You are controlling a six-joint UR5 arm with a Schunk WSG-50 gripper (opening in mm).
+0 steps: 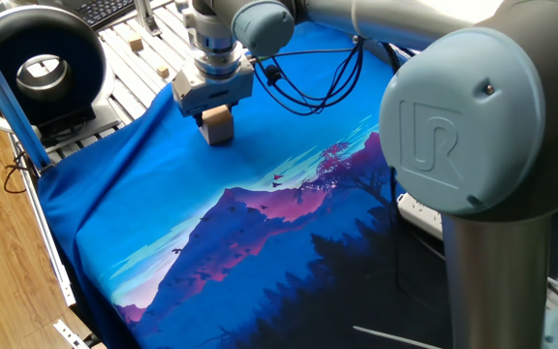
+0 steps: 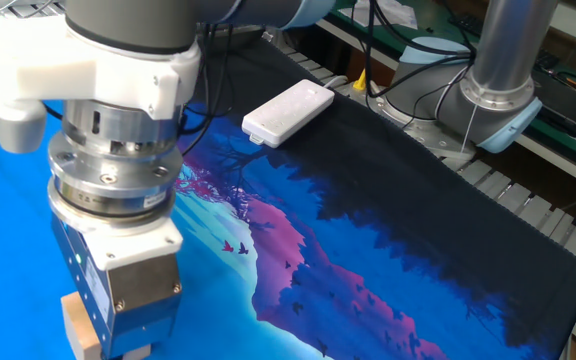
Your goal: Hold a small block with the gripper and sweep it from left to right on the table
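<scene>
The small block (image 1: 218, 127) is a light tan wooden cube that rests on the blue mountain-print cloth of the table (image 1: 260, 262), near the cloth's far left part. My gripper (image 1: 217, 114) points straight down and is shut on the block's top, with the dark fingers on its sides. In the other fixed view the gripper (image 2: 118, 345) fills the lower left, and only a corner of the block (image 2: 78, 325) shows beside the grey finger housing. The cloth (image 2: 388, 260) stretches off to the right.
Tiny wooden cubes (image 1: 164, 73) lie on the bare aluminium slats beyond the cloth. A black ring light (image 1: 37, 58) stands at the far left. A white power strip (image 2: 288, 112) lies on the cloth's edge. The arm's base column (image 1: 492, 252) and black cables (image 1: 308, 82) are close by.
</scene>
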